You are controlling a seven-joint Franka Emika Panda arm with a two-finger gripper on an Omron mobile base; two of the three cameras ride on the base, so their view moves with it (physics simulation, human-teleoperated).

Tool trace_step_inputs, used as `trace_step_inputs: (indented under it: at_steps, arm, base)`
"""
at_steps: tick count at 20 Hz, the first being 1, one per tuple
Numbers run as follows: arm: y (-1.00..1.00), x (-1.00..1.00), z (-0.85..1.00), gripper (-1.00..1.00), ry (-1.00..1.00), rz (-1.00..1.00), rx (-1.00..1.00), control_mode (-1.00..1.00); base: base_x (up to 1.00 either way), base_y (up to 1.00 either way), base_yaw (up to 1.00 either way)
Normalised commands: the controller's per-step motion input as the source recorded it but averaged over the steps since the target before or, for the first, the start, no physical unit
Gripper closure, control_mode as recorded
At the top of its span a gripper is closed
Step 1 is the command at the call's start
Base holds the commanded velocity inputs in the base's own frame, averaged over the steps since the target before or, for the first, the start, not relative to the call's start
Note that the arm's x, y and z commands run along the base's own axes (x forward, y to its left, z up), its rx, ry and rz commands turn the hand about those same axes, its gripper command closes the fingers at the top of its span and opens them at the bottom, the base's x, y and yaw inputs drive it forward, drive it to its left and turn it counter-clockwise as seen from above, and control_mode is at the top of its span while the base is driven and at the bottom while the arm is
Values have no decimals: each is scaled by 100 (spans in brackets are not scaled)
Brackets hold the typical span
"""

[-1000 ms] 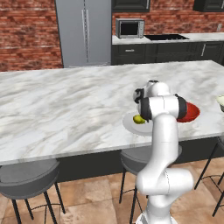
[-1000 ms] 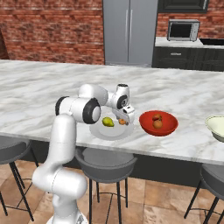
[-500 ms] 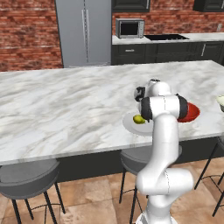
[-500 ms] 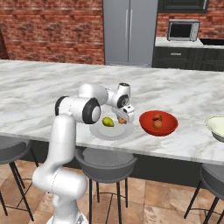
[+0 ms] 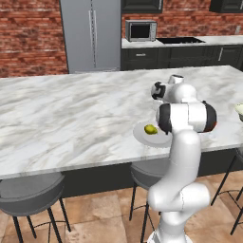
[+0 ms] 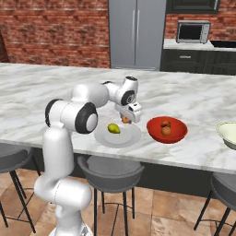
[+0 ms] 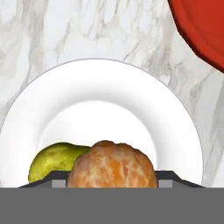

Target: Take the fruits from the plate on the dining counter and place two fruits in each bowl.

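I see the long white-and-grey marble dining counter (image 6: 55,87), and its left half is bare, with lots of room. A round grey stool (image 6: 14,154) stands under its near edge on the left, and one more grey stool (image 6: 110,168) stands right below the plate. The flat round grey-white plate (image 6: 103,137) sits near the front edge of the counter. On its left part lies the yellow-green oval fruit (image 6: 114,128). Just right of that, my gripper (image 6: 127,119) is low over the plate, pinching a round orange fruit (image 6: 125,120). In the hand view the bumpy orange fruit (image 7: 112,165) sits right between the two tips, and the yellow-green fruit (image 7: 54,161) peeks out from behind it on one side. I cannot tell if the two fruits touch.

Next to the plate on the right is the shiny red shallow bowl (image 6: 167,129), close but not touching. Two orange-brown fruits (image 6: 165,128) lie in it. There is a strip of bare marble between the red bowl and the pale greenish-white bowl (image 6: 227,134), which sits at the far right edge of the picture. My white arm (image 6: 87,99) bends over the plate from the left.
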Motion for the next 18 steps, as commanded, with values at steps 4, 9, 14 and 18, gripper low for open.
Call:
trace_step_inputs:
  at_steps: [4,9,14,18]
  arm:
    - [22,-75,18,100,-2,0,1,-100]
    - [12,-42,13,100,0,0,0,-100]
    - [1,0,0,100,0,0,-1,-100]
    - [0,0,0,100,0,0,0,-100]
  base:
    - [0,0,0]
    - [0,0,0]
    - [0,0,0]
    - [0,0,0]
